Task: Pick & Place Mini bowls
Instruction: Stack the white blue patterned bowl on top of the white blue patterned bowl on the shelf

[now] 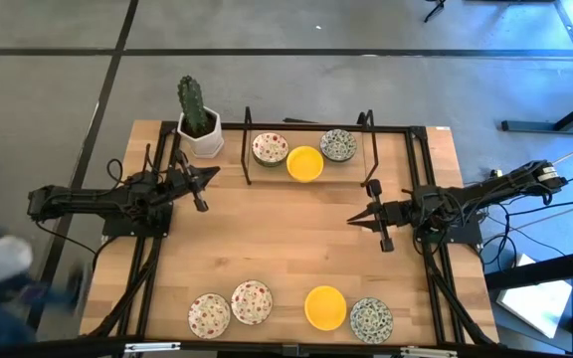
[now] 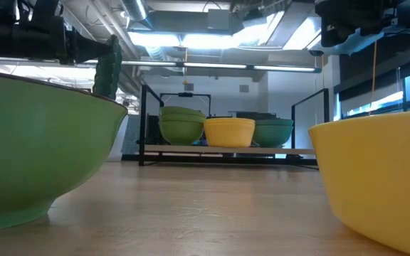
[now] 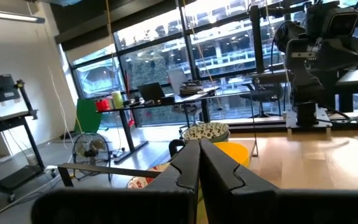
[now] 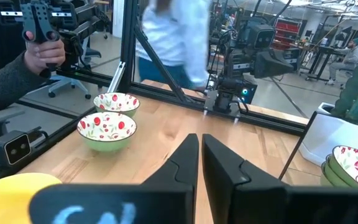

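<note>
Red-speckled mini bowls: three locations; two side by side (image 1: 209,315) (image 1: 252,301) at the table's 7 o'clock edge, one stack (image 1: 270,149) on the rack at 12 o'clock.
Yellow mini bowls: two; one (image 1: 324,306) at 6 o'clock, one (image 1: 304,163) on the rack.
Blue-green patterned mini bowls: two; one (image 1: 370,319) at 5 o'clock, one (image 1: 337,145) on the rack.
Rack (image 1: 246,149): black frame, 12 o'clock; its bowls touch in a row.
Cactus pot (image 1: 199,130): one, white, 11 o'clock, just beside the rack.
Left gripper (image 1: 202,175): 9 o'clock, fingers pressed together, holding nothing.
Right gripper (image 1: 354,220): 3 o'clock, fingers nearly together, holding nothing.
Surface: light wooden table (image 1: 296,234) in a black frame.
Room: grey floor; windows, desks; a person's hand (image 4: 42,53) holding a black controller beyond the table.
</note>
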Robot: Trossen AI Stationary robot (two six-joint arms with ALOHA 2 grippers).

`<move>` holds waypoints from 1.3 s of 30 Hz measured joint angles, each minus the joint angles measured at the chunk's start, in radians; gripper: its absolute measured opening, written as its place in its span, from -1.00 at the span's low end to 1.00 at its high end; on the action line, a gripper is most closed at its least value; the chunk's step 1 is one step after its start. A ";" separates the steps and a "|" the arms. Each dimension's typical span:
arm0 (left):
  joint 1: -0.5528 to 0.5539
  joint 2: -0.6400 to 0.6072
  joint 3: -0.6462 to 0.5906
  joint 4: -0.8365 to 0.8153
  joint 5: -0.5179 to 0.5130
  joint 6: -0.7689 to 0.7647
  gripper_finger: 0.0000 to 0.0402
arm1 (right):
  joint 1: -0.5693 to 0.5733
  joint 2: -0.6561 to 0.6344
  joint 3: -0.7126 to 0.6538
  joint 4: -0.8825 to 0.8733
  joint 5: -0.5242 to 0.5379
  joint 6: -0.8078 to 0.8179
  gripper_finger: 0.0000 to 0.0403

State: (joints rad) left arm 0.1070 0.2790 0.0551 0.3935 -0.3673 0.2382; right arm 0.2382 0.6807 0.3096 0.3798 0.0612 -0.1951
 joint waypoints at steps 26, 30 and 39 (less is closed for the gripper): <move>0.000 0.000 0.000 -0.002 -0.013 -0.008 -0.98 | 0.000 0.000 0.000 0.004 0.086 -0.020 -0.88; 0.000 0.000 0.000 -0.002 -0.013 -0.008 -0.98 | 0.000 0.000 0.000 0.004 0.086 -0.018 -0.88; 0.000 0.000 0.000 -0.002 0.007 -0.009 -0.98 | 0.000 0.000 0.000 -0.003 0.085 -0.015 -0.88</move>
State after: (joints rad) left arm 0.1066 0.2790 0.0551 0.3916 -0.3599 0.2295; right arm 0.2386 0.6804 0.3096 0.3770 0.1467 -0.2104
